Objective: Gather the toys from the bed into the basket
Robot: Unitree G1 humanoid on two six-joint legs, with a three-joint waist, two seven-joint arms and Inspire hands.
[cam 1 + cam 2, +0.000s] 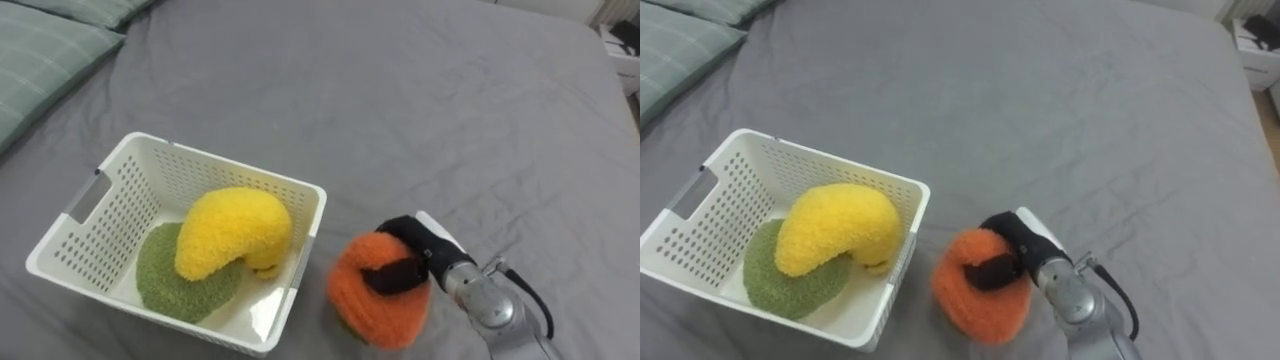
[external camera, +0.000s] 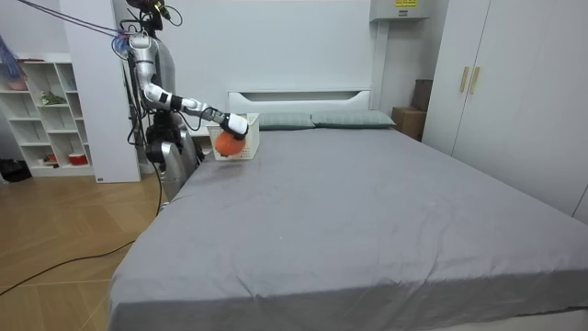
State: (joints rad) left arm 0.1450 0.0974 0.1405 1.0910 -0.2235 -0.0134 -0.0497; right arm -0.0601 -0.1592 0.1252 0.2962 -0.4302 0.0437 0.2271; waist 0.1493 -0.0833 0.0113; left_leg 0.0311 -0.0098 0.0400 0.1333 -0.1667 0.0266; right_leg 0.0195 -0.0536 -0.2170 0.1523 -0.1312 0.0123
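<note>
An orange fluffy toy [image 1: 372, 300] [image 1: 975, 290] is held just right of the white basket [image 1: 290, 195] [image 1: 902, 190], slightly above the grey sheet. My right hand [image 1: 415, 255] [image 1: 1012, 250] is shut on it, dark fingers curled over its top and front. Inside the basket a yellow curved plush [image 1: 232, 230] [image 1: 835, 225] lies on top of a green flat plush [image 1: 175, 280] [image 1: 780, 280]. From the room view I stand at the bedside near the headboard, right arm stretched over the bed with the orange toy [image 2: 231, 144] next to the basket [image 2: 250, 129].
Green pillows [image 1: 45, 55] lie at the head of the bed, left of the basket. The grey bed sheet [image 1: 430, 110] spreads wide to the right and far side. A white shelf unit [image 2: 46, 110] stands behind me on the wooden floor.
</note>
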